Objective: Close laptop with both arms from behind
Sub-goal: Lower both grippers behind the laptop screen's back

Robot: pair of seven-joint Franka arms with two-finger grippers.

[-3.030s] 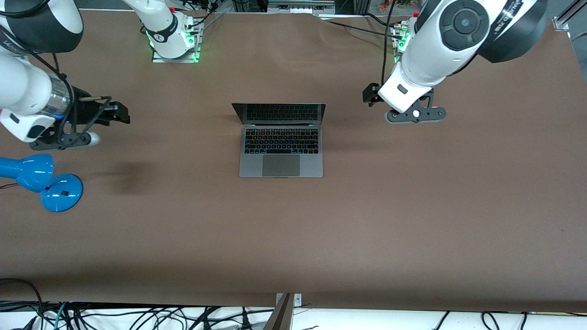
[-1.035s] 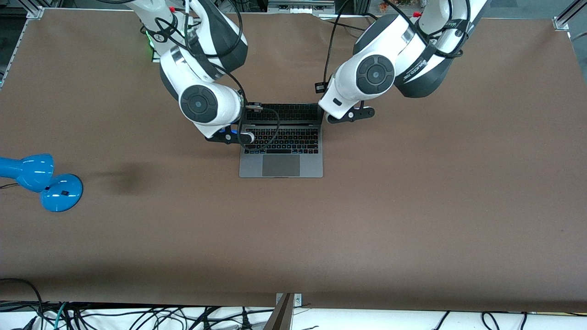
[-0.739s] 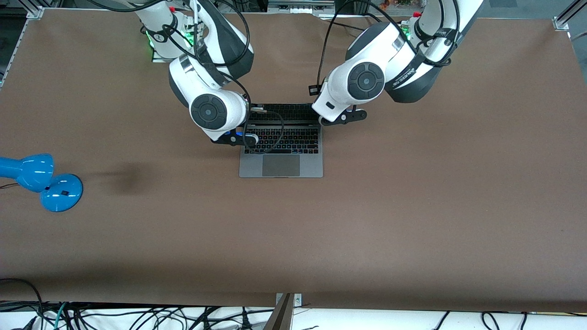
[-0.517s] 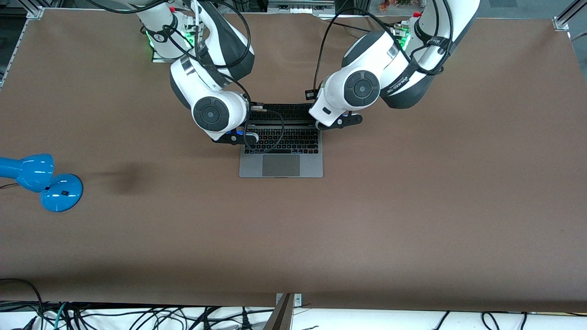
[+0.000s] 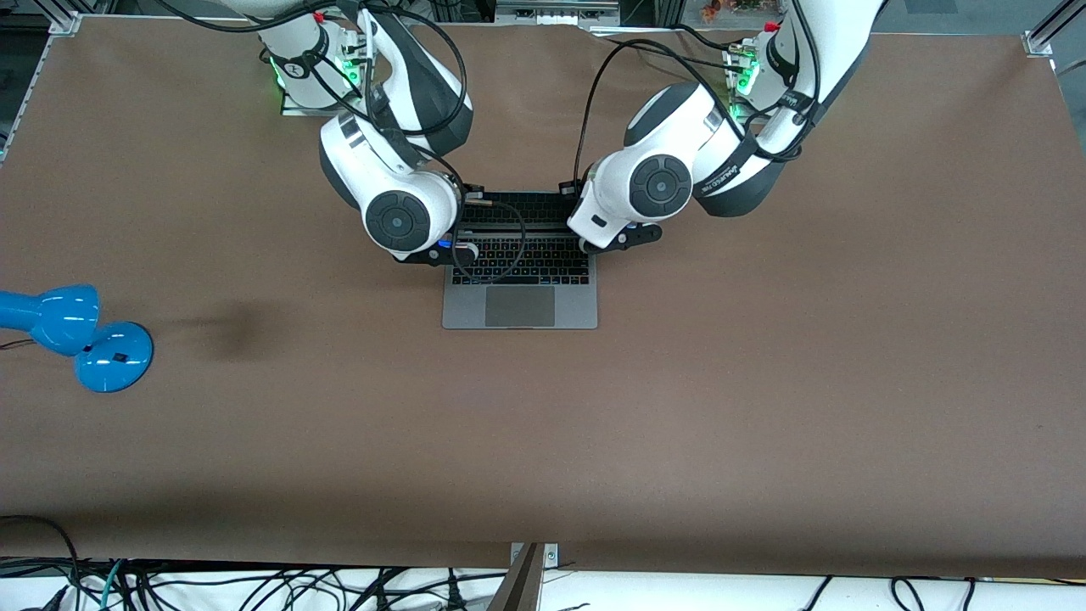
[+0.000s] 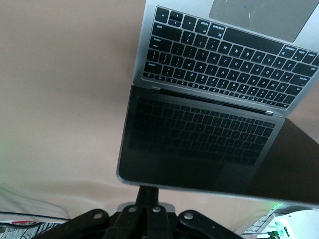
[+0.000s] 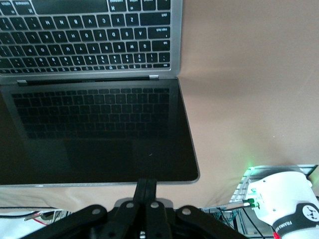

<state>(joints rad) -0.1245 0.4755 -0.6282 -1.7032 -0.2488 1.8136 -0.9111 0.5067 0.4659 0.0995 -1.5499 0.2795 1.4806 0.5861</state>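
The laptop [image 5: 519, 305] lies open in the middle of the table, with its lid up and its dark screen facing the front camera. The right arm [image 5: 399, 219] hangs over the lid's corner toward its own end of the table. The left arm [image 5: 653, 188] hangs over the other corner. In the right wrist view my right gripper [image 7: 146, 188] is shut and empty, with its tips at the top edge of the lid [image 7: 99, 129]. In the left wrist view my left gripper [image 6: 148, 193] is shut and empty, with its tips at the lid's top edge [image 6: 199, 144]. Both pairs of fingers are hidden in the front view.
A blue desk lamp [image 5: 76, 335] lies at the right arm's end of the table, nearer the front camera than the laptop. The arm bases [image 5: 318, 76] [image 5: 747, 68] stand along the table's back edge. Cables [image 5: 254, 585] hang below the front edge.
Both arms have swung in from the table's ends and closed on the lid's two upper corners. The lid stands open much as before.
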